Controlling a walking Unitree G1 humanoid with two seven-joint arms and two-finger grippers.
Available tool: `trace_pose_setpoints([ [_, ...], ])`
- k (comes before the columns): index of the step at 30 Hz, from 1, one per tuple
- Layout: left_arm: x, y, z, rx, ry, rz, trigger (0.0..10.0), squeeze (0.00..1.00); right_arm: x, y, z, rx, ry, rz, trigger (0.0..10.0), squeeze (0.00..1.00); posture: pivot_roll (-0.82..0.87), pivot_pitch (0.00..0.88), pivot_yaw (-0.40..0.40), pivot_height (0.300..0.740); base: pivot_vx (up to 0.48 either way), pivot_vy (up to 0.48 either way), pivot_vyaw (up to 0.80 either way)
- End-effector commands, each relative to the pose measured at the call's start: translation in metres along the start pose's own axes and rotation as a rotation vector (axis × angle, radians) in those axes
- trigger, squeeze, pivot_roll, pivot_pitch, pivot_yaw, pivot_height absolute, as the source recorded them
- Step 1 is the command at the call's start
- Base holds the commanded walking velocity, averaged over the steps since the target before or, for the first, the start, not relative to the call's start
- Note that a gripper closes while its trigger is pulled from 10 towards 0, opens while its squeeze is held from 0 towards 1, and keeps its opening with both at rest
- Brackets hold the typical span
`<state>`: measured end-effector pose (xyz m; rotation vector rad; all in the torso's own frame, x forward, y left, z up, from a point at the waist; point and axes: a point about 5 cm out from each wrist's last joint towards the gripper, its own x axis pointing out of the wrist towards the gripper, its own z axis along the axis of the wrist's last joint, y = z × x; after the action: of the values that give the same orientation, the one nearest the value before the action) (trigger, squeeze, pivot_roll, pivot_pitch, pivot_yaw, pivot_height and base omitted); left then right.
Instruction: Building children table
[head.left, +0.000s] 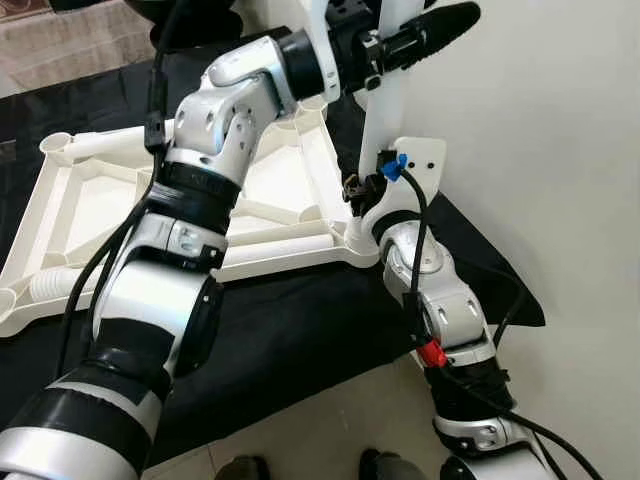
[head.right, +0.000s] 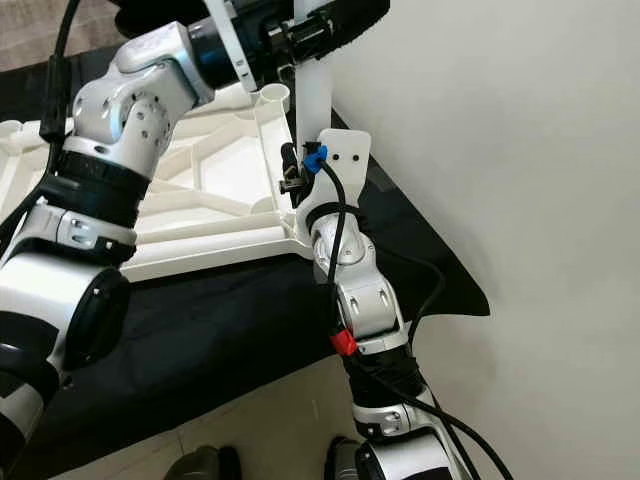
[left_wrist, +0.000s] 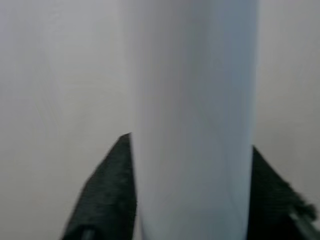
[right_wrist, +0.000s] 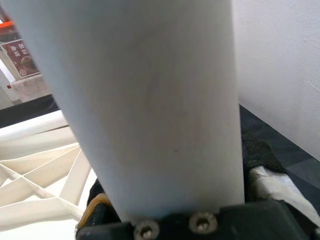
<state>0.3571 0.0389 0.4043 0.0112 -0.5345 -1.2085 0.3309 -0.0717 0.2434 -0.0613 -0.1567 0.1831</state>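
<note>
An upturned white table top (head.left: 290, 190) lies on a black cloth (head.left: 300, 330). At its near right corner a white table leg (head.left: 387, 110) stands upright. My left gripper (head.left: 400, 45) is shut on the leg high up, and its black fingers (left_wrist: 107, 195) flank the tube (left_wrist: 192, 125) in the left wrist view. My right gripper (head.left: 358, 190) is shut on the same leg low down, just above the corner socket. The leg (right_wrist: 150, 100) sits very close in the right wrist view, with the table top's ribs (right_wrist: 40, 190) behind it.
A white wall (head.left: 560, 150) stands close on the right of the leg. A ribbed white piece (head.left: 48, 287) lies at the table top's left edge, and an open corner socket (head.left: 57, 145) shows at the far left. Pale floor tiles (head.left: 330, 430) lie below the cloth.
</note>
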Motion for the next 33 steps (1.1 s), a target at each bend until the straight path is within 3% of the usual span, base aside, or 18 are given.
trace_pose_setpoints([
  [1, 0.000, 0.002, 0.000, 0.007, 0.018, -0.005, 0.0, 0.00, -0.002, 0.008, -0.007, -0.004, 0.047, 0.028, 10.0, 0.00, -0.02, 0.167, 0.037, 0.740, 0.000, 0.000, 0.00],
  [7, 0.000, 0.004, -0.001, 0.012, 0.038, -0.021, 0.0, 0.00, -0.003, 0.007, -0.006, -0.003, 0.048, 0.031, 10.0, 0.00, -0.02, 0.172, 0.035, 0.740, 0.000, 0.000, 0.00],
  [8, 0.000, 0.004, -0.002, 0.017, 0.048, -0.030, 0.0, 0.00, -0.004, 0.006, -0.005, -0.002, 0.042, 0.050, 10.0, 0.70, -0.02, 0.172, 0.035, 0.740, 0.000, 0.000, 0.00],
  [11, 0.000, 0.004, -0.002, 0.021, 0.055, -0.038, 0.0, 0.00, -0.004, 0.004, -0.004, 0.016, 0.028, 0.075, 10.0, 0.70, -0.02, 0.172, 0.035, 0.740, 0.000, 0.000, 0.00],
  [12, 0.001, 0.004, -0.003, 0.025, 0.060, -0.046, 0.0, 0.00, -0.003, -0.001, 0.000, 0.032, -0.004, 0.125, 10.0, 1.00, -0.02, 0.174, 0.034, 0.740, 0.000, 0.000, 0.00],
  [17, 0.002, 0.002, -0.002, 0.029, 0.060, -0.061, 0.0, 0.00, 0.002, -0.025, 0.018, 0.064, -0.128, 0.298, 10.0, 1.00, -0.02, 0.175, 0.034, 0.740, 0.000, 0.000, 0.00],
  [18, 0.003, 0.001, -0.002, 0.030, 0.058, -0.070, 0.0, 0.00, 0.006, -0.043, 0.030, 0.033, -0.181, 0.379, 10.0, 1.00, -0.02, 0.172, 0.034, 0.740, 0.000, 0.000, 0.00],
  [20, 0.003, 0.001, -0.002, 0.030, 0.058, -0.070, 0.0, 0.00, 0.006, -0.043, 0.030, 0.033, -0.181, 0.379, 10.0, 1.00, -0.02, 0.172, 0.034, 0.740, 0.000, 0.000, 0.00],
  [22, 0.004, -0.001, -0.001, 0.030, 0.053, -0.087, 0.0, 0.00, 0.012, -0.069, 0.051, -0.038, -0.236, 0.519, 10.0, 1.00, -0.02, 0.172, 0.033, 0.740, 0.000, 0.000, 0.00],
  [25, 0.005, -0.001, -0.001, 0.031, 0.052, -0.092, 0.0, 0.00, 0.014, -0.074, 0.057, -0.060, -0.244, 0.559, 10.0, 1.00, -0.02, 0.172, 0.033, 0.740, 0.000, 0.000, 0.00],
  [26, 0.006, -0.003, -0.001, 0.030, 0.050, -0.100, 0.0, 0.00, 0.015, -0.078, 0.063, -0.073, -0.248, 0.639, 10.0, 0.35, -0.01, 0.167, 0.032, 0.740, 0.000, 0.000, 0.00],
  [28, 0.006, -0.003, -0.001, 0.030, 0.050, -0.100, 0.0, 0.00, 0.015, -0.078, 0.063, -0.073, -0.248, 0.639, 10.0, 0.35, -0.01, 0.167, 0.032, 0.740, 0.000, 0.000, 0.00],
  [29, 0.007, -0.003, -0.001, 0.030, 0.047, -0.109, 0.0, 0.00, 0.014, -0.081, 0.066, -0.112, -0.239, 0.727, 10.0, 0.00, -0.01, 0.162, 0.030, 0.740, 0.000, 0.000, 0.00],
  [30, 0.007, -0.003, -0.001, 0.030, 0.047, -0.109, 0.0, 0.00, 0.014, -0.081, 0.066, -0.112, -0.239, 0.727, 10.0, 0.00, -0.01, 0.162, 0.030, 0.740, 0.000, 0.000, 0.00],
  [31, 0.007, -0.004, -0.001, 0.031, 0.045, -0.117, 0.0, 0.00, 0.013, -0.084, 0.070, -0.149, -0.230, 0.808, 10.0, 0.00, -0.01, 0.163, 0.030, 0.740, 0.000, 0.000, 0.00],
  [33, 0.007, -0.004, -0.001, 0.031, 0.045, -0.117, 0.0, 0.00, 0.013, -0.084, 0.070, -0.149, -0.230, 0.808, 10.0, 0.00, -0.01, 0.163, 0.030, 0.740, 0.000, 0.000, 0.00],
])
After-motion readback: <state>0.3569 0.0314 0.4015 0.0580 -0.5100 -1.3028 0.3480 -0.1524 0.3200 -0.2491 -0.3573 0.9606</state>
